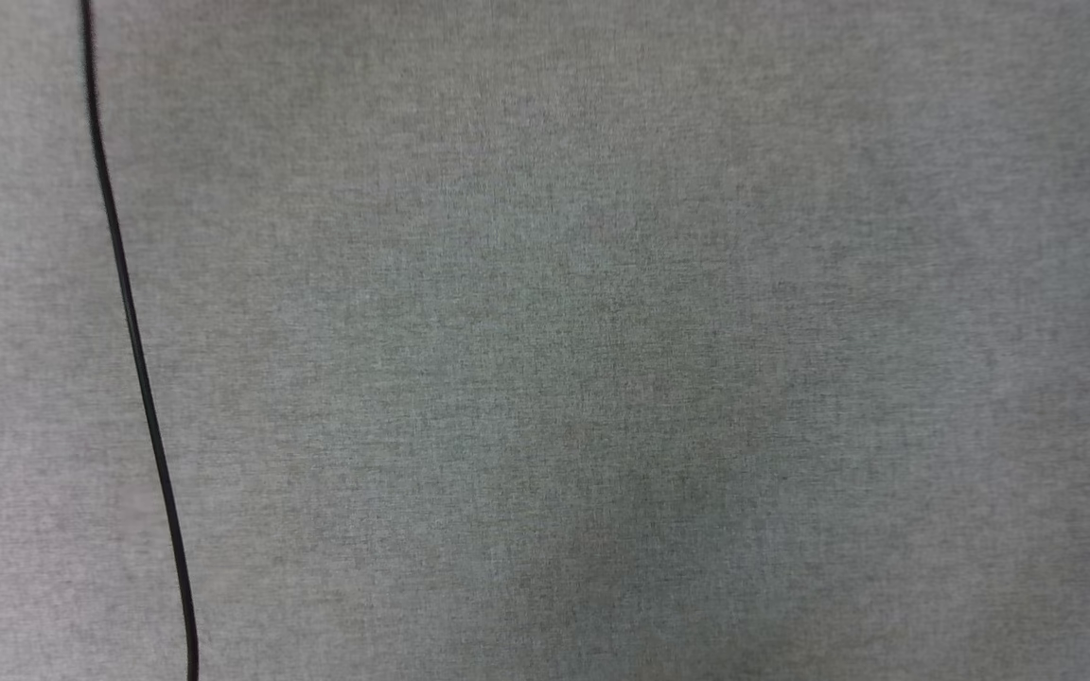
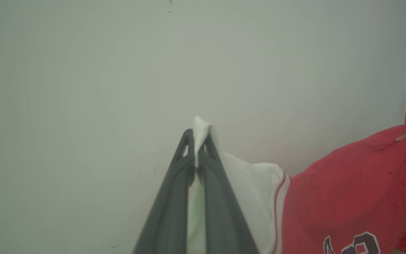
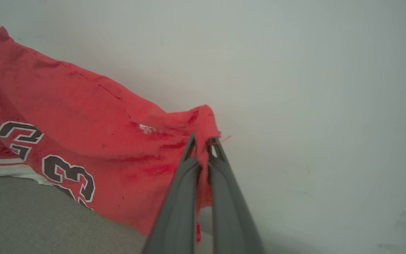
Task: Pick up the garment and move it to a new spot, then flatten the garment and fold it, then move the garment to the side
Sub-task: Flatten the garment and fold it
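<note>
The garment (image 2: 347, 183) is a red jersey T-shirt with white sleeves and striped trim, held up off the surface. In the left wrist view my left gripper (image 2: 197, 144) is shut on the tip of a white sleeve, which pokes out past the fingertips. In the right wrist view my right gripper (image 3: 203, 144) is shut on a red edge of the garment (image 3: 83, 120); the black "23" print hangs to the left, and the lower cloth reaches the grey fabric surface (image 3: 30, 222).
The head view looks down on a grey woven fabric surface (image 1: 602, 359) with a thin black cable (image 1: 133, 340) running top to bottom along its left side. A pale plain wall (image 3: 312, 88) stands behind the garment in both wrist views.
</note>
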Controlling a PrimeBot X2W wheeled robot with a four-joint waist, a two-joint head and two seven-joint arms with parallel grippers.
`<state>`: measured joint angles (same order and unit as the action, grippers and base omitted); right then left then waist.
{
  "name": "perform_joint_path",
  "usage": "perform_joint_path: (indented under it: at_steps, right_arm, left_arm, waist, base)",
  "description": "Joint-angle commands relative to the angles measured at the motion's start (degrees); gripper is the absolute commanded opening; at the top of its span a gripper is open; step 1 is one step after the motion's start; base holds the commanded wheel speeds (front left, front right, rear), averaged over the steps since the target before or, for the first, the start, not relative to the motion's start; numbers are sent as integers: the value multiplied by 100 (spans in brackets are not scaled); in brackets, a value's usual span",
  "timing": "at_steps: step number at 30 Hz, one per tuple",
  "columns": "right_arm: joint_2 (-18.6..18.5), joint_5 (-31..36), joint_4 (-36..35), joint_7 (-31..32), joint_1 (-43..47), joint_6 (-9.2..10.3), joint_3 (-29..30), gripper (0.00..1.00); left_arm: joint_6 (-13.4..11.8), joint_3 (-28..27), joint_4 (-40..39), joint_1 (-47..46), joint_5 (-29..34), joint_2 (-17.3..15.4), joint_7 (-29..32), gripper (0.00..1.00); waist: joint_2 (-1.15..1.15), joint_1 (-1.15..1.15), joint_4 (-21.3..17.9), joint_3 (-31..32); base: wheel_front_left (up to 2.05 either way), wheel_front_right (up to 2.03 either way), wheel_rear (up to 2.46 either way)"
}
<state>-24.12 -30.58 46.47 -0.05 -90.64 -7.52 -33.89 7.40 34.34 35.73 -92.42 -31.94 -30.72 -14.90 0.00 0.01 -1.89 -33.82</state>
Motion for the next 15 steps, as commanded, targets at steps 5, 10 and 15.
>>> perform_joint_path:
  at_steps: [5, 10, 15]
  right_arm:
    - [-86, -482, -146, -194, 850, 6, -402, 0]
    - [-295, -846, -412, -341, 1824, 6, -818, 0]
    - [-565, -1177, -777, -379, 2841, 6, -1087, 0]
  left_arm:
    - [-85, -317, -563, 1258, -94, -120, -39, 0]
    - [-303, -724, -1272, 2865, -213, -146, -40, 0]
    - [-531, -950, -1914, 4517, -258, -124, -36, 0]
  waist:
    - [0, -1, -22, 348]
    - [0, -1, 46, 767]
    - [0, -1, 91, 1252]
  base:
    - [0, 0, 0]
    - [0, 0, 0]
    - [0, 0, 0]
